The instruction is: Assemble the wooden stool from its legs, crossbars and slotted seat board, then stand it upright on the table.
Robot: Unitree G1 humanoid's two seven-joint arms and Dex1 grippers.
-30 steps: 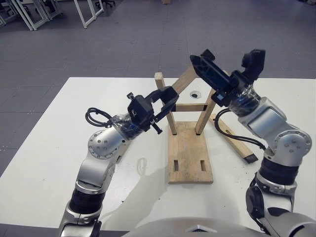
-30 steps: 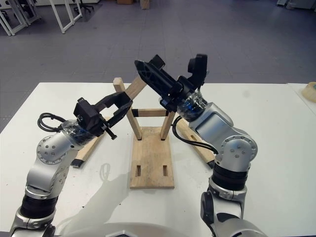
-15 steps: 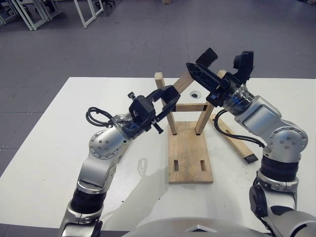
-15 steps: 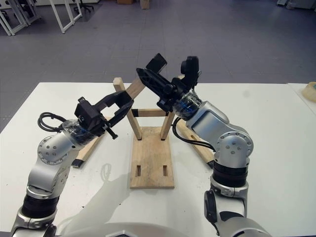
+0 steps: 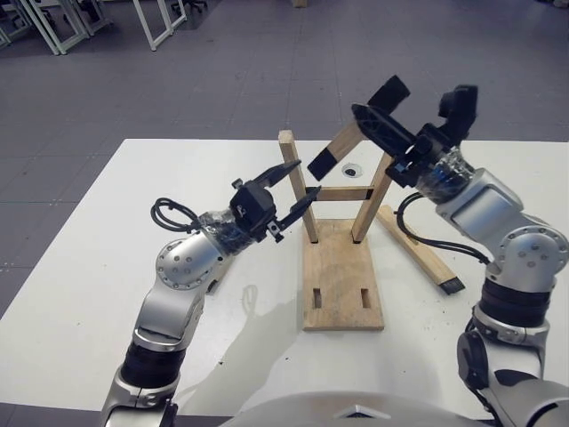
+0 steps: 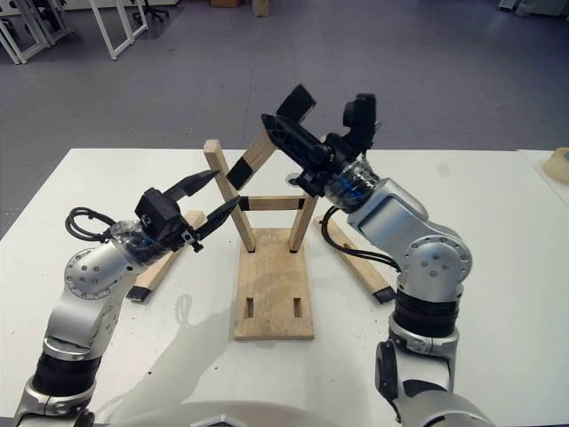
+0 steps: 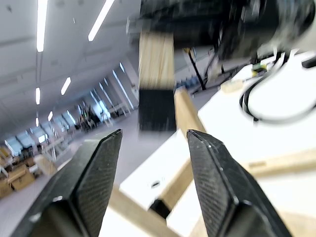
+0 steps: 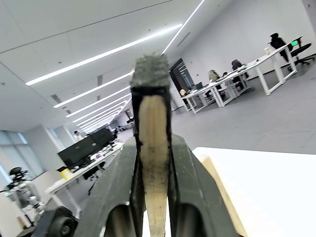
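White counter (image 5: 107,231), seat board (image 5: 342,285) flat in the middle with two legs (image 5: 367,209) and a crossbar (image 5: 342,193) standing on its far end. My right hand (image 5: 366,120) pinches a loose crossbar (image 5: 342,142) above them; left hand (image 5: 293,187) is spread beside them.

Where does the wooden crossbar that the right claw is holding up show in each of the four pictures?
Left eye view: crossbar slanting above the frame, in the right gripper.
Right eye view: the same, top centre.
Left wrist view: beyond the open left gripper, past its tips.
Right wrist view: end-on, clamped in the right gripper.
Shared landmark: its black cap.
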